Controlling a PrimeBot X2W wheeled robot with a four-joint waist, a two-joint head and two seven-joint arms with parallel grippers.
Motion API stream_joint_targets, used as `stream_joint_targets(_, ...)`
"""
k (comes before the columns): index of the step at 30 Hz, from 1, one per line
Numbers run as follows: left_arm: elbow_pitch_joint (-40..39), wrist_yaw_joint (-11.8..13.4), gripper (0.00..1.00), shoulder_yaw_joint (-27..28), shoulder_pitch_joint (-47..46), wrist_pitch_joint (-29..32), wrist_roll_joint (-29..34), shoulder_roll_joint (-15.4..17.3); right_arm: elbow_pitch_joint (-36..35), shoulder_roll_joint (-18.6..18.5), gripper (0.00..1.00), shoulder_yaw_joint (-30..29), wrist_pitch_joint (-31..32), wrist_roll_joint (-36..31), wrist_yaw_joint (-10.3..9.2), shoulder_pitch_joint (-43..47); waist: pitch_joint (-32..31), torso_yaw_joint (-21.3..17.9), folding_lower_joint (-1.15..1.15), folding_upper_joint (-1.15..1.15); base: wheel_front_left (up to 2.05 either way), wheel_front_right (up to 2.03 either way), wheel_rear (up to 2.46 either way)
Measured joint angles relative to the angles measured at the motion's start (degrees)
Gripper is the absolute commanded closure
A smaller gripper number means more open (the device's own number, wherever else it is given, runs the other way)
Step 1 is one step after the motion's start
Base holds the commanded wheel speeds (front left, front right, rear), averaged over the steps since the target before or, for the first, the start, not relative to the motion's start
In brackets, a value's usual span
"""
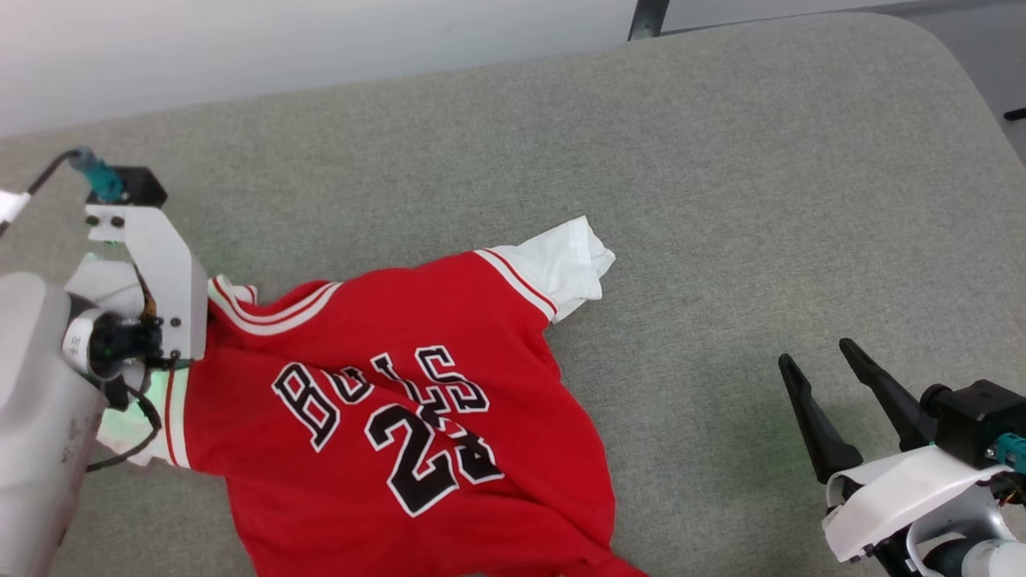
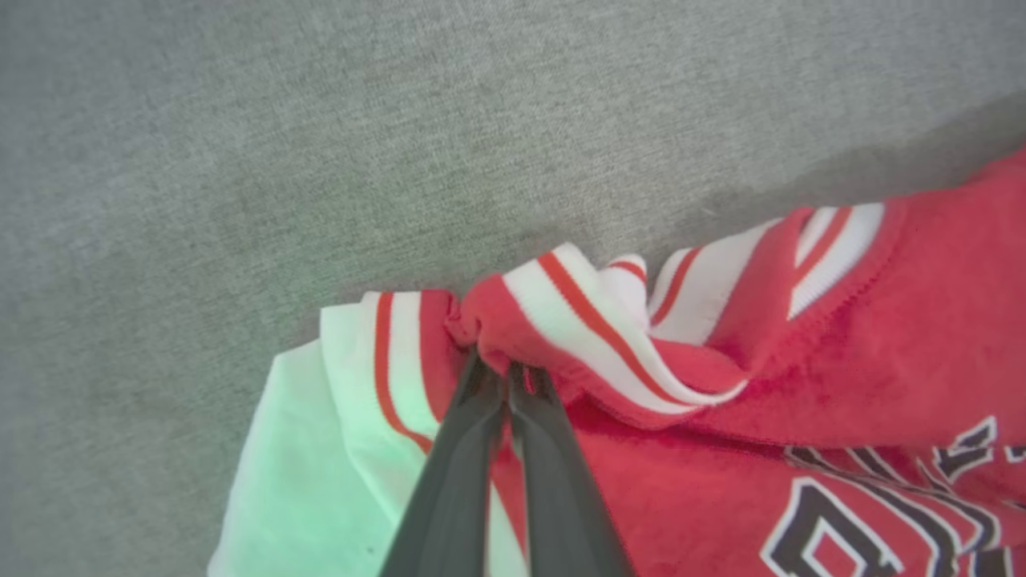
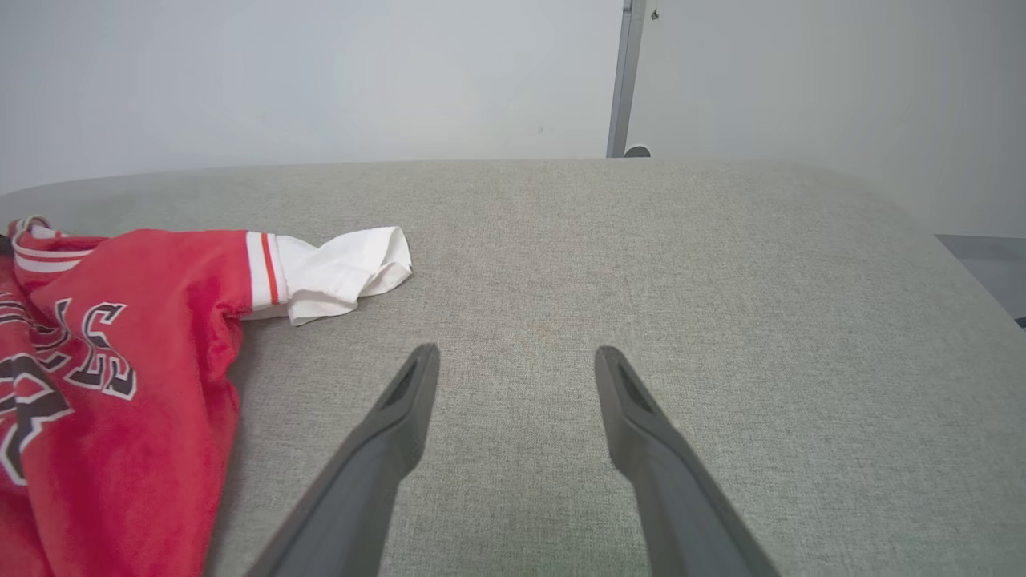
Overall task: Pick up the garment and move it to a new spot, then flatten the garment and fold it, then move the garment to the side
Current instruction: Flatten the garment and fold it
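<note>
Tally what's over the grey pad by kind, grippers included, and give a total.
garment: 1
grippers: 2 (left gripper shut on the garment, right gripper open)
Total: 3

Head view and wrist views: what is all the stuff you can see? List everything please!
garment: one, red with white sleeves and a black-and-white 23, rumpled on the table's left part
table: one, grey fabric top, beneath the garment
post: one, dark metal, beyond the table's far edge
left gripper: one, dark fingers, shut on the garment's striped trim
right gripper: one, dark fingers, open, over bare table at right
</note>
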Motion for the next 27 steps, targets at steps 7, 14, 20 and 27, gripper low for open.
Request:
stream_joint_targets(7,4.53,0.70,0.00,0.67,-2.70,-3.14,-0.31,-1.88,0.44,-0.31,0.00,0.01,0.58,0.00,0.00,-0.54,-0.36,0.86,0.00,0.00,0.00,0.00,0.00)
stream_joint_targets(14,2.18,-0.33,0.00,-0.86,-3.59,-5.95,0.82,-3.18,0.59,-1.00,0.00,-0.12,1.31,0.00,0.00,-0.53,-3.46,3.69,0.00,0.00,0.00,0.00,0.00)
stream_joint_targets(20,-2.20,-0.82,0.00,-0.15,0.52,-11.55,-0.07,-3.41,0.03,-1.12,0.00,-0.58,0.26,-0.22,0.00,0.32,-7.01,6.37,0.00,0.00,0.00,0.00,0.00)
stream_joint_targets(27,-6.82,-1.67,0.00,1.90,8.04,-20.34,-1.90,-2.35,-0.96,-0.88,0.00,-2.07,-2.31,-1.75,0.00,2.65,-11.57,10.13,0.00,0.00,0.00,0.00,0.00)
